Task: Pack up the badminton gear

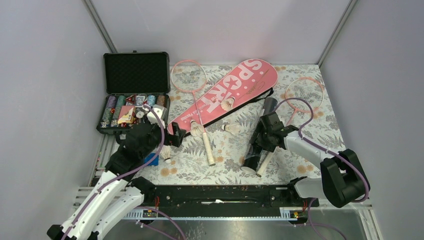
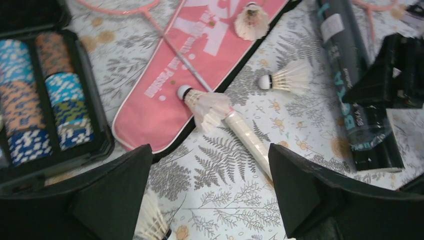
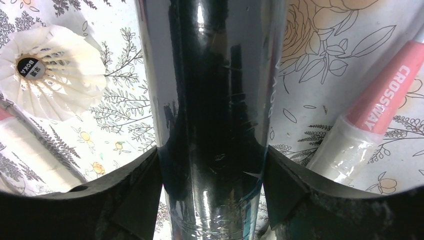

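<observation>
**Right arm takes the tube.** The long black tube (image 1: 252, 156) lay on the right half of the floral cloth (image 1: 225, 155), running from near to far. Your right gripper (image 1: 264, 134) was clamped around its middle, one finger pressed to each glossy side. From above it could not be told whether the tube's near end rested on the cloth or sat just off it.

The white handle of the right racket (image 1: 305, 94) lay just beside the tube (its pink collar read "CROSSWAY" in the wrist view), with the head toward the far right corner. The loose shuttlecock (image 1: 231, 128) lay on the cloth left of the tube.

Further left, the left racket (image 1: 188, 75) crossed the near end of the pink SPORT bag (image 1: 235, 87). The shaft shuttlecock (image 1: 196, 128) rested on that racket, and the bag shuttlecock (image 1: 228, 104) sat on the bag.

Your left gripper (image 1: 174, 138) hovered by the bag's near end, jaws wide apart and holding nothing. The near shuttlecock (image 1: 165, 155) lay just beside it, next to a blue block (image 1: 151, 160). The chip case (image 1: 135, 90) stood open at the far left.
</observation>
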{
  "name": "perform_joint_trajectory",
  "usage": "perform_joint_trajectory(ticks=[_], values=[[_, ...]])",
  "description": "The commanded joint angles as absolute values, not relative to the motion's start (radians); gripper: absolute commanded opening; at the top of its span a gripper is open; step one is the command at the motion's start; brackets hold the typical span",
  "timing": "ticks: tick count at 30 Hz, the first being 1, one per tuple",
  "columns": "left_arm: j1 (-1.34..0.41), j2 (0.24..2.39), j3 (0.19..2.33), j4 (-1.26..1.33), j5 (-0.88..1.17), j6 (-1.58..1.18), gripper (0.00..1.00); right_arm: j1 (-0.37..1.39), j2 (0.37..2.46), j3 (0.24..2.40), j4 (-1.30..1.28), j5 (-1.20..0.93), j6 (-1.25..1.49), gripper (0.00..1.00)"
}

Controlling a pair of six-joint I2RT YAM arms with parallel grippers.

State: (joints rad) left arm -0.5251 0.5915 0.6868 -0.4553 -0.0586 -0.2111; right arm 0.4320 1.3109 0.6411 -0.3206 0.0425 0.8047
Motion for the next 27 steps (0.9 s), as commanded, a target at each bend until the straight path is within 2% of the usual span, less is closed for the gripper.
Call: perform_joint_trajectory(ticks=[1, 3, 12, 20, 27], values=[[-0.521, 0.544, 0.604, -0.251, 0.140, -0.122, 0.88, 0.430, 1.262, 0.677, -0.341, 0.053, 0.774, 0.66], [-0.523, 0.534, 0.578, -0.222, 0.173, -0.031, 0.85, 0.430, 1.226, 0.689, -0.365, 0.052, 0.756, 0.63], [-0.579, 0.537, 0.558, -0.173, 0.307, 0.314, 0.89, 0.429, 1.059, 0.749, -0.464, -0.054, 0.704, 0.55], [-0.818, 0.604, 0.579, -0.087, 0.127, 0.536, 0.89, 0.430, 0.968, 0.878, -0.616, -0.308, 0.628, 0.52], [-1.057, 0.746, 0.713, -0.164, -0.040, 0.794, 0.89, 0.434, 0.872, 0.850, -0.547, -0.585, 0.727, 0.52]])
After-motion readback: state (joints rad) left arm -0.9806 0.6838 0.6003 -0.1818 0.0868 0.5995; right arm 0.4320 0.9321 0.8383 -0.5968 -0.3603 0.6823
